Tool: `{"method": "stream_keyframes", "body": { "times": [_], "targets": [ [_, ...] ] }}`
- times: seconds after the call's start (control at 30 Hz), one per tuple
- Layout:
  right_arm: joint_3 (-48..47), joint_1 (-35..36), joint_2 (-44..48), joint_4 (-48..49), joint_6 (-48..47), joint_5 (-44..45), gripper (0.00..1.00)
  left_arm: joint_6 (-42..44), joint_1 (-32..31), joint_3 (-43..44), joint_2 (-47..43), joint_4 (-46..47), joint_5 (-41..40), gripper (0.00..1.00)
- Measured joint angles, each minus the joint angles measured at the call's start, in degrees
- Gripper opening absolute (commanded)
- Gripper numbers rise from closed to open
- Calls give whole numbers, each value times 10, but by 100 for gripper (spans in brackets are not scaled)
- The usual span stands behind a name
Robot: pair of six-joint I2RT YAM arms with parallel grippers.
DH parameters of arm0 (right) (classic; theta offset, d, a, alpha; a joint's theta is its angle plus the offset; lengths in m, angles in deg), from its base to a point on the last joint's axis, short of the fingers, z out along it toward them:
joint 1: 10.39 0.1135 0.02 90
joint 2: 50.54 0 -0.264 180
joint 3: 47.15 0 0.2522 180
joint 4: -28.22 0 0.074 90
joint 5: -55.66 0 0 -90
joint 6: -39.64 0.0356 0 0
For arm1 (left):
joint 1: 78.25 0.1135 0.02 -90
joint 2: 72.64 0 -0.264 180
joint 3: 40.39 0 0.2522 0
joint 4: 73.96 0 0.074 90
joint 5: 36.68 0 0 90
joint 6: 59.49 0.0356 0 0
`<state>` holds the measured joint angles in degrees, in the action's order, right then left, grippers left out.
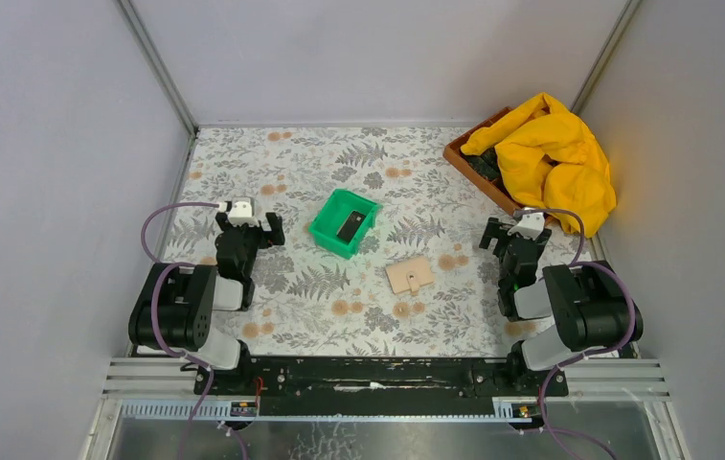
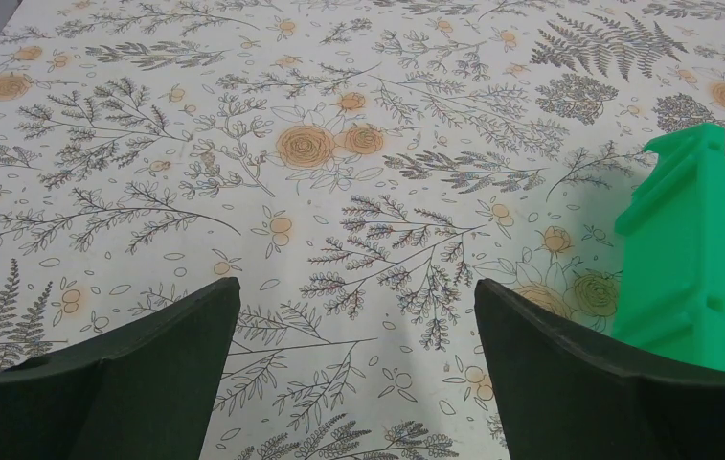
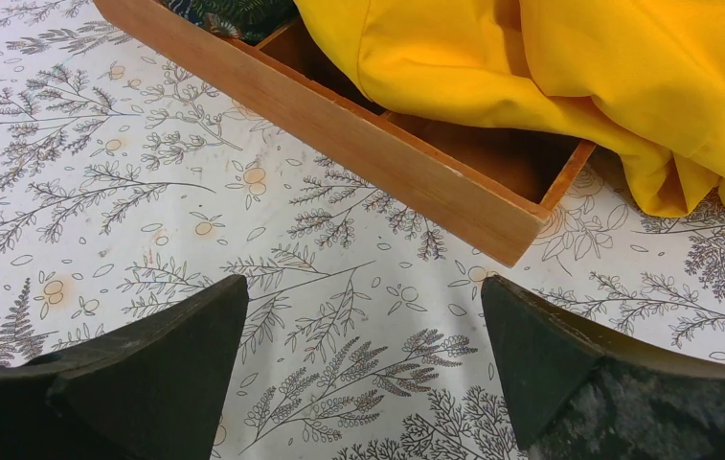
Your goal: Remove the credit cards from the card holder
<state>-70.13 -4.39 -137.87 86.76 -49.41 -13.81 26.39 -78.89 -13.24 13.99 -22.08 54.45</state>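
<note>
Inside grn bin (image 1: 329, 238): 1 blk card (image 1: 349, 227)

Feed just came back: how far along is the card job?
Done: one black card lies in the green bin. In hand: nothing; left gripper and right gripper are open, empty, by their bases. Left: the holder lies on the table, looking closed; whether cards remain inside is hidden.

Plain grey walls (image 1: 42, 144), floral-patterned tabletop (image 1: 320, 307), metal corner posts (image 1: 159, 67), even light
</note>
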Motion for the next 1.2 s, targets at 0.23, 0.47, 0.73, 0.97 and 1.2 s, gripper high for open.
{"method": "stream_keyframes", "body": {
  "times": [0.23, 0.47, 0.73, 0.97, 1.2],
  "targets": [
    [0, 0, 0, 0, 0, 0, 99, 0, 0, 0, 0, 0, 0, 100],
    [-1, 0, 0, 0, 0, 0, 99, 0, 0, 1, 0, 0, 0, 100],
    [-5, -10, 3, -16, 0, -15, 99, 12, -6, 15, -22, -56, 16, 100],
    [-69, -11, 160, -227, 32, -86, 100, 36, -87, 36, -193, -164, -19, 100],
    [-239, 125, 169, -410, 96, -82, 99, 24, -279, 178, -219, -322, -140, 100]
  ]
}}
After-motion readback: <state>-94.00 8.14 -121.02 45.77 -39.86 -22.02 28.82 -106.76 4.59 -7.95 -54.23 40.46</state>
